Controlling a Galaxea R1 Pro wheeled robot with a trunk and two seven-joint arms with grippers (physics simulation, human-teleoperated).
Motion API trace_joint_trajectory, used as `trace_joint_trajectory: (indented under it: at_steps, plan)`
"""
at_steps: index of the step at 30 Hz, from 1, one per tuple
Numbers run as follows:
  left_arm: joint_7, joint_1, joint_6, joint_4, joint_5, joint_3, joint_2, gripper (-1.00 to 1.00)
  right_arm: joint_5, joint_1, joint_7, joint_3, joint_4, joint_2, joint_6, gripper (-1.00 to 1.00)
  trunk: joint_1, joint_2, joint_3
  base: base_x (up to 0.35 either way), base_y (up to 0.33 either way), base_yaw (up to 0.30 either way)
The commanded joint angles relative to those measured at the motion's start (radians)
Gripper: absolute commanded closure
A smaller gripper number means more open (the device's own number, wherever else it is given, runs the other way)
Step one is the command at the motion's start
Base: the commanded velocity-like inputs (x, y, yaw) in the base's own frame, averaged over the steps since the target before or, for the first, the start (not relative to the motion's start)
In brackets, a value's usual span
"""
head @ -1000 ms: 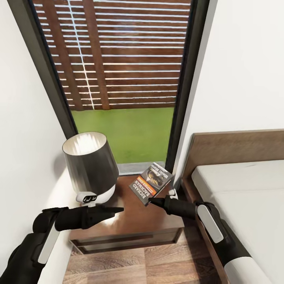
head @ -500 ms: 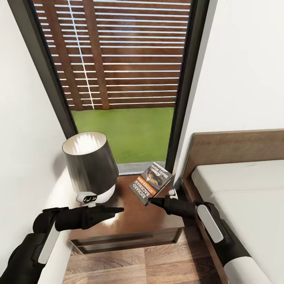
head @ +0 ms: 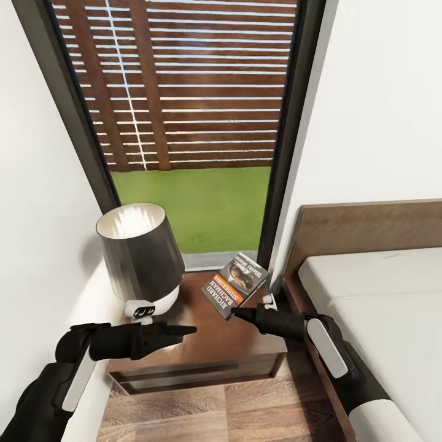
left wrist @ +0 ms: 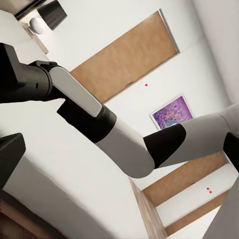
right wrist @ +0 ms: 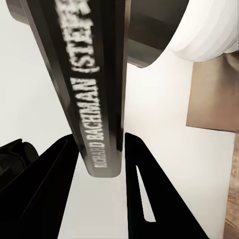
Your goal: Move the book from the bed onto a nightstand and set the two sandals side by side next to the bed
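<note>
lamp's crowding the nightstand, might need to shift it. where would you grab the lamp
Likely the lamp by its narrow white base below the shade, coming in level from the front, where the left hand hovers. The dark shade flares too wide; the base is slimmer and in reach over the nightstand.

bedroom, bed (head: 374,288), nightstand (head: 202,356), lamp (head: 138,258)

One book (head: 236,285), two nightstands (head: 202,356), two lamps (head: 140,258), one bed (head: 380,307) and one tall window (head: 190,123) are in sight. Two arms count two end effectors: the left end effector (head: 187,330) and the right end effector (head: 236,314). One purple picture (left wrist: 172,112) hangs on the wall.
</note>
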Motion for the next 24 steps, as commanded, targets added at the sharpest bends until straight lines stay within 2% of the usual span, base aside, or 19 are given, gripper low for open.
trace_joint_trajectory:
  at_steps: [1,15,20,24]
  plan:
    - [-0.003,0.000,0.011,0.000,0.000,-0.002,0.000,-1.00,0.000,-0.001,0.006,0.001,0.000,-0.001,0.003,1.00,0.000,-0.001,-0.001,0.000,0.000,0.000]
    - [-0.004,0.000,0.011,0.001,0.002,-0.004,0.000,-1.00,0.000,-0.001,0.006,0.000,-0.001,-0.001,0.003,1.00,0.000,-0.001,-0.001,0.000,0.000,0.000]
    - [-0.003,0.000,0.011,0.000,0.001,-0.005,0.000,-1.00,0.000,-0.001,0.006,-0.011,-0.001,-0.001,0.003,1.00,0.019,-0.036,-0.017,0.000,0.000,0.000]
    - [-0.004,0.000,0.011,0.000,0.001,-0.004,0.000,-1.00,0.000,-0.001,0.006,-0.020,-0.001,0.000,0.003,1.00,0.019,-0.036,-0.017,0.000,0.000,0.000]
